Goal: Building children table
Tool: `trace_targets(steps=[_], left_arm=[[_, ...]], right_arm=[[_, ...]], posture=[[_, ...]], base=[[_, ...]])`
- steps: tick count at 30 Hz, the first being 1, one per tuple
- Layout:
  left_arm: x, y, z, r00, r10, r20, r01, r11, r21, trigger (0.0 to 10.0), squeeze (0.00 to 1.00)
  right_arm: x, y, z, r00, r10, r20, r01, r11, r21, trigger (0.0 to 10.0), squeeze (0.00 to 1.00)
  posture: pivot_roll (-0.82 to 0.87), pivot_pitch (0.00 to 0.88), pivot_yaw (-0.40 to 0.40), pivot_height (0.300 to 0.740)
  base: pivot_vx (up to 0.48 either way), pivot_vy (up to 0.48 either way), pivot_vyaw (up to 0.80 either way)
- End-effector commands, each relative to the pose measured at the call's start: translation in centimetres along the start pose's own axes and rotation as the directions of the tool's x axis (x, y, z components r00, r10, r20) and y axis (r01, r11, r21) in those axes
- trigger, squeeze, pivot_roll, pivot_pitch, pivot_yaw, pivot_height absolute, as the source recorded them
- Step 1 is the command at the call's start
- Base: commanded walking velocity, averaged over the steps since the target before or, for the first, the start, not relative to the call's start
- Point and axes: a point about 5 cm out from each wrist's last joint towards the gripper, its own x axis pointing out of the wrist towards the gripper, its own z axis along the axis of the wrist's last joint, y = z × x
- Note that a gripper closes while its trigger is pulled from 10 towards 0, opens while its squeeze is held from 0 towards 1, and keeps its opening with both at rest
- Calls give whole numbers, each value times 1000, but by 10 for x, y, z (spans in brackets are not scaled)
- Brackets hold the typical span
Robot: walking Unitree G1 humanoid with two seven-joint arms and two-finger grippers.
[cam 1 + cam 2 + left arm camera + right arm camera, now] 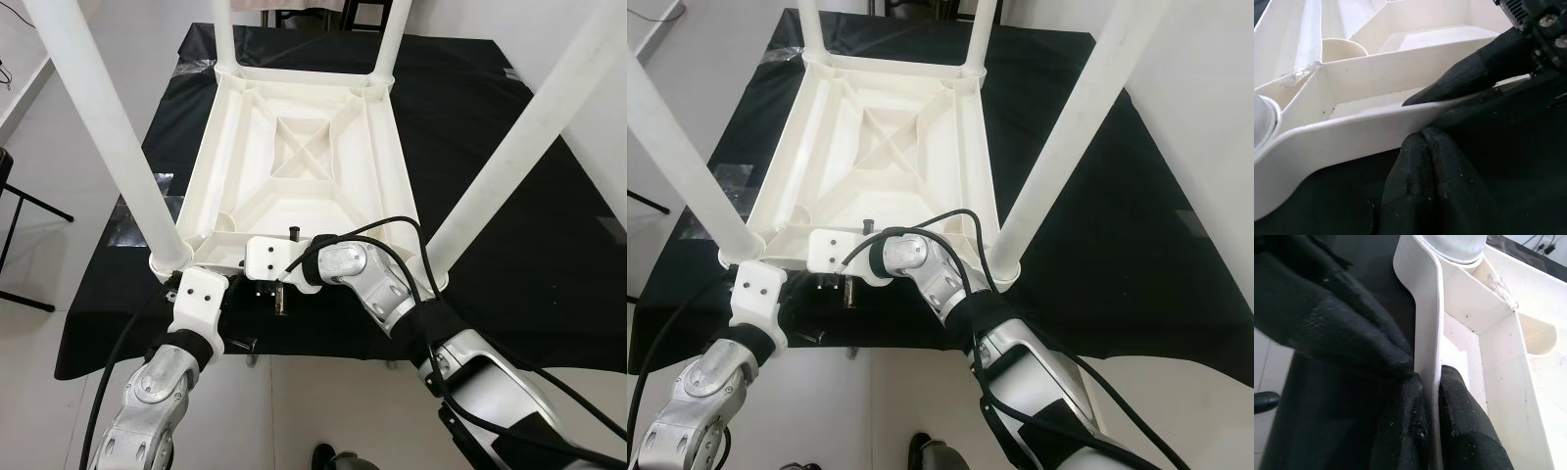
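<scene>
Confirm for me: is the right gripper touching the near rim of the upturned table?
Touching. In the right wrist view the right gripper straddles the table's near rim: one black finger outside, the other inside, both pressed against the thin white wall.

four upright legs [116, 137] fence table underside [294, 166], open between

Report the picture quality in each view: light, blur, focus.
Left and right eye views: even, bright light, sharp, the white upturned table stark against the black cloth. Left wrist view: the near claw finger is soft and dark. Right wrist view: the table rim is crisp, the fingers slightly blurred.
</scene>
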Motion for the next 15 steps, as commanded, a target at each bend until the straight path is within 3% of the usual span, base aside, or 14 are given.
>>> trace_targets(steps=[1, 11, 12, 13, 14, 15], left_arm=[[0, -11, -5, 998, -56, -25, 55, 998, -17, 10000, 0], [-1, -11, -5, 998, -56, -27, 55, 998, -17, 10000, 0], [-1, -11, -5, 998, -55, -27, 55, 998, -18, 10000, 0], [-1, -11, -5, 998, -55, -27, 55, 998, -18, 10000, 0], [-1, -11, -5, 998, -53, -27, 53, 998, -20, 10000, 0], [-1, -11, -5, 998, -53, -27, 53, 998, -20, 10000, 0]], right_arm=[[0, -22, 42, 962, -173, 209, 195, 977, -90, 10000, 0], [4, -27, 44, 960, -170, 222, 190, 979, -74, 10000, 0], [4, -26, 44, 962, -155, 226, 173, 983, -64, 10000, 227], [4, -26, 44, 963, -146, 229, 163, 985, -58, 10000, 227], [2, -27, 43, 964, -142, 224, 163, 983, -79, 10000, 1000], [2, -27, 43, 964, -142, 224, 163, 983, -79, 10000, 1000]], posture=[[46, 244, -85, 740], [50, 249, -84, 740], [51, 249, -84, 740], [51, 249, -84, 740], [49, 251, -84, 740], [49, 251, -84, 740]], base=[[0, 0, 0], [0, 0, 0], [0, 0, 0], [0, 0, 0], [0, 0, 0], [0, 0, 0]])
